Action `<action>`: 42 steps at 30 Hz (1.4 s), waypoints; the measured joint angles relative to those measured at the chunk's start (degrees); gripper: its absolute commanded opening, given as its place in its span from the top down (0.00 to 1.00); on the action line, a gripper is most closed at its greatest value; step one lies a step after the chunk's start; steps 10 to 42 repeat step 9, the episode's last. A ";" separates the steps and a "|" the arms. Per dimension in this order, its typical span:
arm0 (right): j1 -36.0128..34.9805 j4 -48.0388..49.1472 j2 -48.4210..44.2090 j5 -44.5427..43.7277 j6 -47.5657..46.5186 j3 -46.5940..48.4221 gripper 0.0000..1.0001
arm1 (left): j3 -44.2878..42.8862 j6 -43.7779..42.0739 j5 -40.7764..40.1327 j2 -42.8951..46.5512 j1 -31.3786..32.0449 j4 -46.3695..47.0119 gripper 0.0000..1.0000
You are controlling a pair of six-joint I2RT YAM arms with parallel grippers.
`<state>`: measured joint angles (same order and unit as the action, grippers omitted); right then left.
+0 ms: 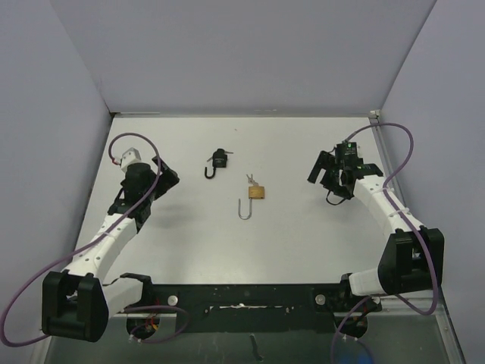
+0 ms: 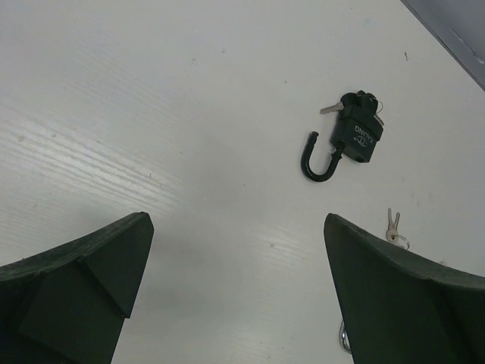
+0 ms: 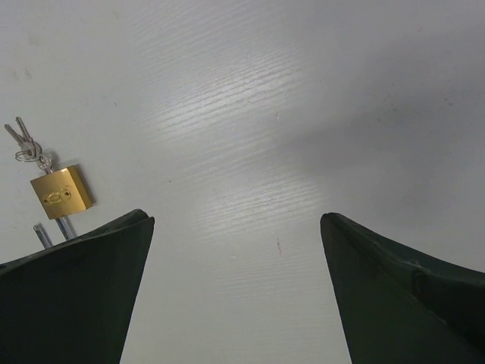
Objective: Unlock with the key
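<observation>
Mid-bench, brass padlock (image 1: 258, 192) lying flat, long shackle toward the near edge, small keys (image 3: 23, 140) on a ring touching its far end; in the keyway or not, impossible to tell. Further back and to the left, black padlock (image 2: 356, 136), shackle seemingly hooked open, keys (image 2: 331, 108) jutting from its body.

Outward again: left gripper (image 2: 235, 250) spread wide and empty, left of the black lock; right gripper (image 3: 236, 250) equally wide and empty, right of the brass one, well apart.

Likely trouble:
- Thin keys flat on the bench (image 1: 303, 243), hard to pinch, apt to skid or swing on the ring.
- Lock body free to spin or slide under a turning key unless pinned by the other gripper.
- Wrong lock or wrong key chosen.

Count: two padlocks, one brass and one black; two keys on the ring, two at the black lock; two grippers.
</observation>
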<state>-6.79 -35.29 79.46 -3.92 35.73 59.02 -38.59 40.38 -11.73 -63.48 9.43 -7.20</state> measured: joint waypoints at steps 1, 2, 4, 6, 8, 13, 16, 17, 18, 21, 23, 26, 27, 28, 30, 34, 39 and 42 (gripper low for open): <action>0.00 0.00 0.02 0.02 0.59 0.00 0.02 | 0.35 0.37 0.26 0.00 0.00 0.83 0.02; 0.00 -0.09 0.07 -0.02 0.96 0.02 0.02 | 0.63 0.61 0.46 0.02 -0.02 1.27 0.02; 0.00 -1.16 0.55 -0.28 1.86 0.50 0.02 | 1.40 1.09 1.03 0.02 -0.07 1.92 0.02; 0.00 -2.19 1.66 -0.85 2.71 1.49 0.02 | 1.55 1.20 1.33 0.02 -0.07 1.92 0.02; 0.00 -2.75 2.62 -1.27 3.28 2.10 0.02 | 1.55 1.18 1.51 0.02 -0.07 2.21 0.02; 0.00 -2.93 2.95 -1.27 3.58 2.16 0.02 | 1.55 1.18 1.57 0.00 -0.07 2.40 0.02; 0.00 -2.93 2.95 -1.27 3.58 2.16 0.02 | 1.55 1.18 1.57 0.00 -0.07 2.40 0.02; 0.00 -2.93 2.95 -1.27 3.58 2.16 0.02 | 1.55 1.18 1.57 0.00 -0.07 2.40 0.02; 0.00 -2.93 2.95 -1.27 3.58 2.16 0.02 | 1.55 1.18 1.57 0.00 -0.07 2.40 0.02; 0.00 -2.93 2.95 -1.27 3.58 2.16 0.02 | 1.55 1.18 1.57 0.00 -0.07 2.40 0.02; 0.00 -2.93 2.95 -1.27 3.58 2.16 0.02 | 1.55 1.18 1.57 0.00 -0.07 2.40 0.02; 0.00 -2.93 2.95 -1.27 3.58 2.16 0.02 | 1.55 1.18 1.57 0.00 -0.07 2.40 0.02; 0.00 -2.93 2.95 -1.27 3.58 2.16 0.02 | 1.55 1.18 1.57 0.00 -0.07 2.40 0.02; 0.00 -2.93 2.95 -1.27 3.58 2.16 0.02 | 1.55 1.18 1.57 0.00 -0.07 2.40 0.02; 0.00 -2.93 2.95 -1.27 3.58 2.16 0.02 | 1.55 1.18 1.57 0.00 -0.07 2.40 0.02; 0.00 -2.93 2.95 -1.27 3.58 2.16 0.02 | 1.55 1.18 1.57 0.00 -0.07 2.40 0.02; 0.00 -2.93 2.95 -1.27 3.58 2.16 0.02 | 1.55 1.18 1.57 0.00 -0.07 2.40 0.02; 0.00 -2.93 2.95 -1.27 3.58 2.16 0.02 | 1.55 1.18 1.57 0.00 -0.07 2.40 0.02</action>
